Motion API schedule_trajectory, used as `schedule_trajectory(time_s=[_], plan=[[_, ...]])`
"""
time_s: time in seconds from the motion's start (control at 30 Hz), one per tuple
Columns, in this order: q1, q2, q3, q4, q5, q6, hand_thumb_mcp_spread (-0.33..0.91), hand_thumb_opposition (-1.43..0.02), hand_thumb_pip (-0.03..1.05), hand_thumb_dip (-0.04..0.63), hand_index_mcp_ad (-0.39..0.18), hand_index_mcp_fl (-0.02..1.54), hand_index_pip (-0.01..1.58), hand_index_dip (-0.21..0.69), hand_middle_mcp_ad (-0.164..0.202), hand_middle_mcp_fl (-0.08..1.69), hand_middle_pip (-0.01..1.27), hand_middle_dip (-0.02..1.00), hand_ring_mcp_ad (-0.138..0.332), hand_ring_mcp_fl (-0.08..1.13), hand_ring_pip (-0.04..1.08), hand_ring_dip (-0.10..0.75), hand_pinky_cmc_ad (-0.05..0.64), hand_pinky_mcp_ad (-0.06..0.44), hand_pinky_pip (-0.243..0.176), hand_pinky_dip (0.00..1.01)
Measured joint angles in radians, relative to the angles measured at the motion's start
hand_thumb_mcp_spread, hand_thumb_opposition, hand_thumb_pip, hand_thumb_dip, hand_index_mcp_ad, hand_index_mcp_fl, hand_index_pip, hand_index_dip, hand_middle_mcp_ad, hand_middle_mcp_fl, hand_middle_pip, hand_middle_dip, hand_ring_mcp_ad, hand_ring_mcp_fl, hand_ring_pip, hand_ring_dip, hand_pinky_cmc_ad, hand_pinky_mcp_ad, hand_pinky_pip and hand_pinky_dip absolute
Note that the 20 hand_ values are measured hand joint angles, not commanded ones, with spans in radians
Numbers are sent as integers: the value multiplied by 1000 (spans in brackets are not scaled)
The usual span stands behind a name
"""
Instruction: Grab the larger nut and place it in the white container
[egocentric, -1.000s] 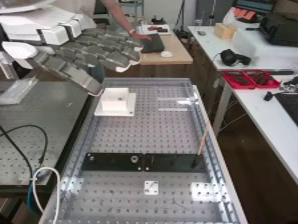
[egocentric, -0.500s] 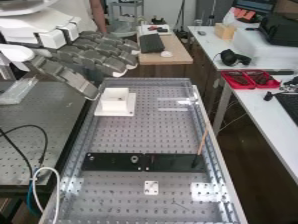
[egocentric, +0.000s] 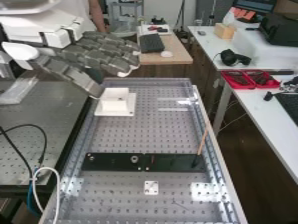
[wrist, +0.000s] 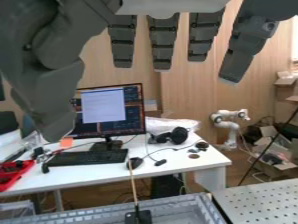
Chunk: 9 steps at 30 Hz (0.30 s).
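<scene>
The hand (egocentric: 100, 54) hangs at the upper left in the high view, fingers nearly straight and thumb pointing down, holding nothing. Its thumb tip appears close to the left side of the white container (egocentric: 116, 101), a square box on a wider base. On the flat black bar (egocentric: 176, 162) stands the bearing (egocentric: 134, 159), and farther right the small, dark smaller nut (egocentric: 91, 157). The wrist view shows the hand (wrist: 161, 42) with its fingers spread apart and nothing between them and the thumb.
A thin wooden stick (egocentric: 202, 142) rises from the bar's right part. A small white plate (egocentric: 151, 188) lies below the bar. Cables (egocentric: 41, 170) loop at the bench's left. Red trays (egocentric: 249, 79) stand on the right-hand table.
The hand shifted slightly left and down, then back right; its thumb tip now appears nearer the white container than half a second ago. The container and the parts on the bar stayed put.
</scene>
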Motion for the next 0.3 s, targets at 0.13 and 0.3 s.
schedule_trajectory(time_s=[0.13, 0.3], plan=[[-3, 0, -1, 6, -9, 3, 180, -761, 672, 188, -138, 37, 278, 31, 77, 35, 129, 234, 176, 0, 70, 112, 365, 311, -105, 576], [-4, 7, -8, 15, -9, 4, 180, -761, 672, 188, -138, 42, 276, 31, 77, 37, 129, 234, 175, 0, 70, 112, 365, 314, -105, 576]])
